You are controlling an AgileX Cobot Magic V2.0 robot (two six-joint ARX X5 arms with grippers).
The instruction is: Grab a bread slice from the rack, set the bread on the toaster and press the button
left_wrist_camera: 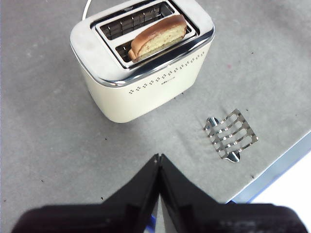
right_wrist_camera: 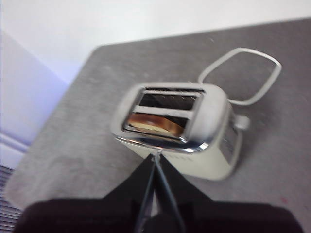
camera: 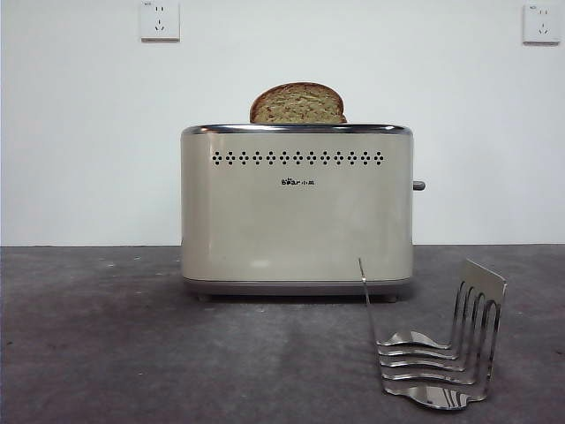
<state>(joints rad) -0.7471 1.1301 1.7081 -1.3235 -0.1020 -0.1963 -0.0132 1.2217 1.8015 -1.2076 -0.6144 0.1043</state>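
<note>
The cream toaster [camera: 297,212] stands mid-table with the slice of bread [camera: 297,104] upright in one slot, its rounded top poking above the chrome rim. The dark button [camera: 418,185] sticks out of the toaster's right narrow side. The silver rack [camera: 437,353] sits bare at the front right. Neither arm appears in the front view. My left gripper [left_wrist_camera: 159,158] hovers shut and holds nothing, above the table in front of the toaster [left_wrist_camera: 146,73], bread [left_wrist_camera: 158,36] and rack [left_wrist_camera: 231,133]. My right gripper [right_wrist_camera: 155,155], shut with nothing held, hangs high over the toaster [right_wrist_camera: 180,131] and bread [right_wrist_camera: 155,125].
Two white wall sockets [camera: 159,20] [camera: 540,24] sit high on the back wall. A white power cord [right_wrist_camera: 243,73] loops on the table behind the toaster. The table edge [left_wrist_camera: 277,170] runs close to the rack.
</note>
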